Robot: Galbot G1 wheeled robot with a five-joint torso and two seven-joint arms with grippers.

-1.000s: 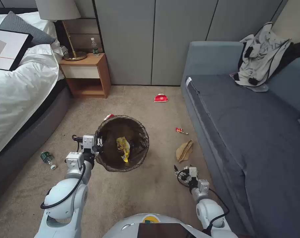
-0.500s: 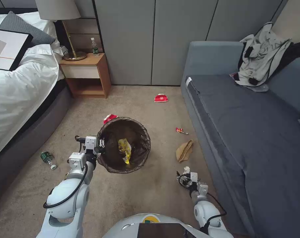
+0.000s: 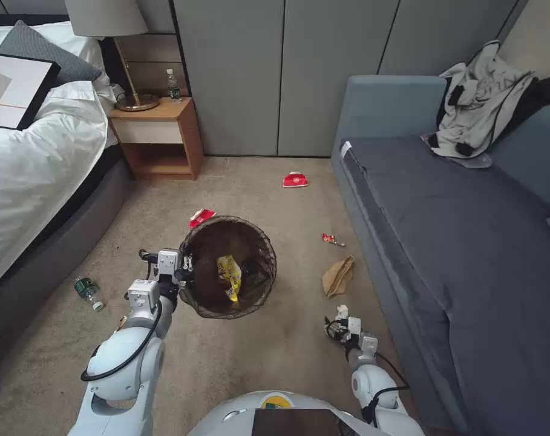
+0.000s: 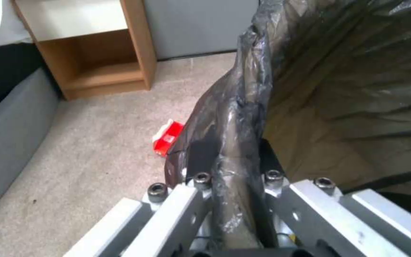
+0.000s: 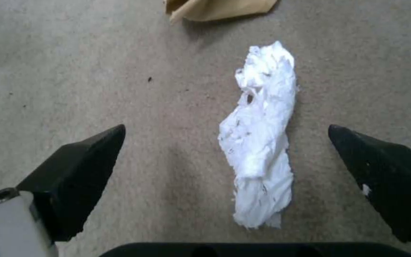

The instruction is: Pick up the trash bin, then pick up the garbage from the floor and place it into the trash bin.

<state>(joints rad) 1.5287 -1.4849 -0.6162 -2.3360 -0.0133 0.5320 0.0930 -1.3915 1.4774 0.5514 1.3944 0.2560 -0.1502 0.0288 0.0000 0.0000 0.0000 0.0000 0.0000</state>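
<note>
Lying between right claw (image 5: pixel 227 171): tissue wad (image 5: pixel 260 139)

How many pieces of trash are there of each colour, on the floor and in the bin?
Red: 3, the red-and-white carton by the wall, the red-and-white carton behind the bin, the small red wrapper
Yellow: 1, the yellow snack wrapper in the bin
Tan: 1, the tan paper bag
White: 1, the white tissue wad
Green: 1, the small green-labelled bottle
Total: 7

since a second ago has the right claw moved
Yes. The right claw dropped down toward the floor, open over the white tissue wad.
</note>
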